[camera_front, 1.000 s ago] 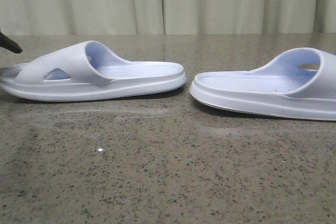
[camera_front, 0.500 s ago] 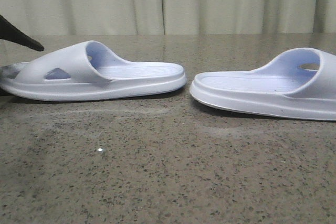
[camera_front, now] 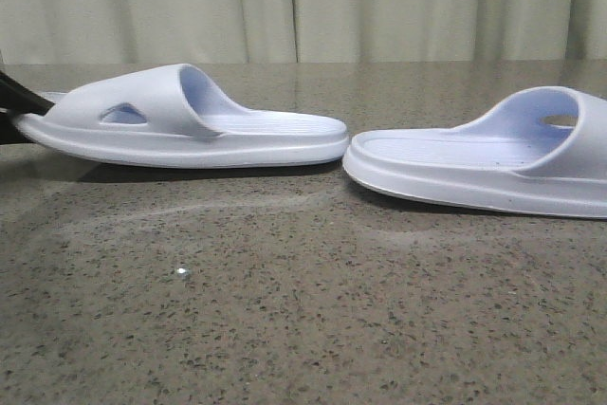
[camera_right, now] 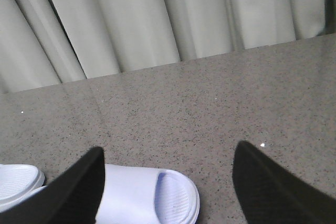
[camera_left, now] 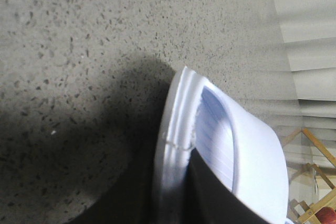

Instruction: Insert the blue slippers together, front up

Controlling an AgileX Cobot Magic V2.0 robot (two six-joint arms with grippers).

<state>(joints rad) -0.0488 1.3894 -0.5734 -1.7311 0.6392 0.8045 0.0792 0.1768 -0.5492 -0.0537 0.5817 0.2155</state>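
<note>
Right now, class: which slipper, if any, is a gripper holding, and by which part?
The left gripper grips the left slipper at its toe-end rim, lifted off the table. The right gripper is open, holding nothing.

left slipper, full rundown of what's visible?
The left slipper is a very pale blue-lilac, almost white slide that looks like moulded foam, with a wide strap, a triangular side hole and a ribbed footbed. It sits sole down but lifted off the speckled table at its toe end, where the left hand grips its edge. Its heel nearly meets the right slipper; contact cannot be told.
</note>
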